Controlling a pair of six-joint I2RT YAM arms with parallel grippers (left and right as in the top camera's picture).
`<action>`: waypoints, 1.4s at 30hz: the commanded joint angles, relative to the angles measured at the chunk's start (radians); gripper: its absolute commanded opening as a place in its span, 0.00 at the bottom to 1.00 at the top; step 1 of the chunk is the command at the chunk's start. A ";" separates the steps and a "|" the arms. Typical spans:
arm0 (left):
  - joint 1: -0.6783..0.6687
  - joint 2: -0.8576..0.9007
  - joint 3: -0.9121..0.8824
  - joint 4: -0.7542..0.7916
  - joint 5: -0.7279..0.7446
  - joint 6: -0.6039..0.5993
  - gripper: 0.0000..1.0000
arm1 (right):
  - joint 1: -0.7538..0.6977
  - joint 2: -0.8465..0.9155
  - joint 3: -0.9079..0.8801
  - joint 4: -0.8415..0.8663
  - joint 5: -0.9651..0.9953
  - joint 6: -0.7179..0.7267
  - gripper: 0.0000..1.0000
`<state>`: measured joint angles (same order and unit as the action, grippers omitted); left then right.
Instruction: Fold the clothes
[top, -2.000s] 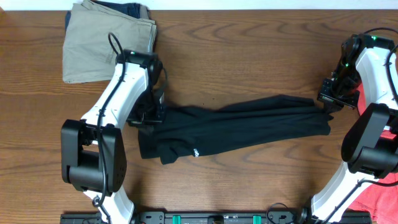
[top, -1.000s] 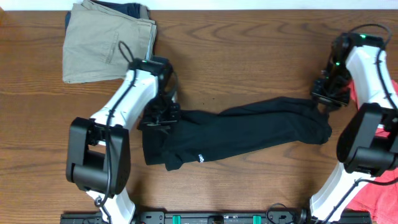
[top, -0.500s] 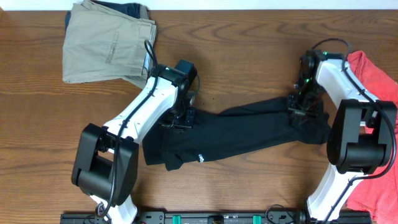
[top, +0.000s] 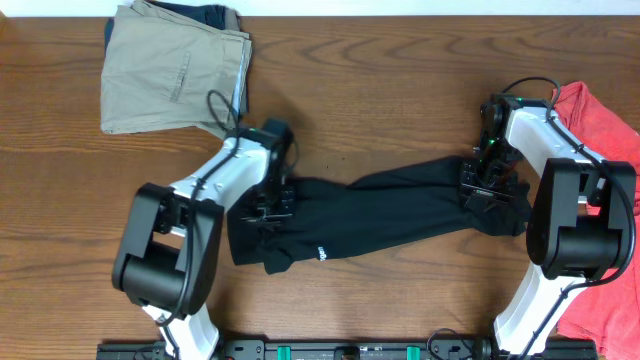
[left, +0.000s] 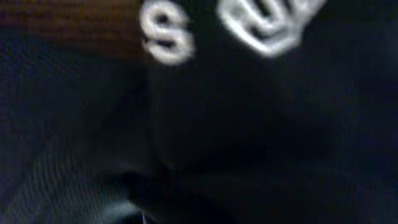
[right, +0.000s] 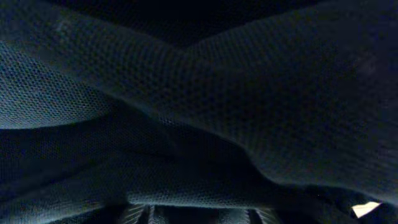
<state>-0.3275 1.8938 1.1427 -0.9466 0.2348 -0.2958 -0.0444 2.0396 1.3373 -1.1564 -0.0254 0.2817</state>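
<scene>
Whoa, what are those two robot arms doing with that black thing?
They're folding clothes. The left hand is down on the wide end of the black garment, the right hand on its narrow end. It lies stretched across the table, not folded yet. Both wrist cameras see mostly dark fabric, so I can't tell if either hand is gripping.

Garment (top: 400, 210) centre, trousers (top: 160, 75) behind-left, shirt (top: 610, 120) at right edge
</scene>
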 joint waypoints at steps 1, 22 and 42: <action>0.069 0.013 -0.073 0.064 -0.045 -0.021 0.06 | -0.020 0.008 -0.011 0.024 0.017 0.029 0.53; 0.443 -0.006 0.092 -0.119 -0.162 -0.045 0.06 | -0.006 -0.026 0.146 -0.044 -0.031 0.034 0.68; 0.440 -0.234 0.272 -0.322 -0.153 -0.043 0.98 | -0.388 -0.055 0.123 0.005 -0.370 -0.248 0.99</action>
<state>0.1139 1.6531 1.4086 -1.2613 0.0933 -0.3401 -0.4091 1.9968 1.5242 -1.1713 -0.1730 0.1745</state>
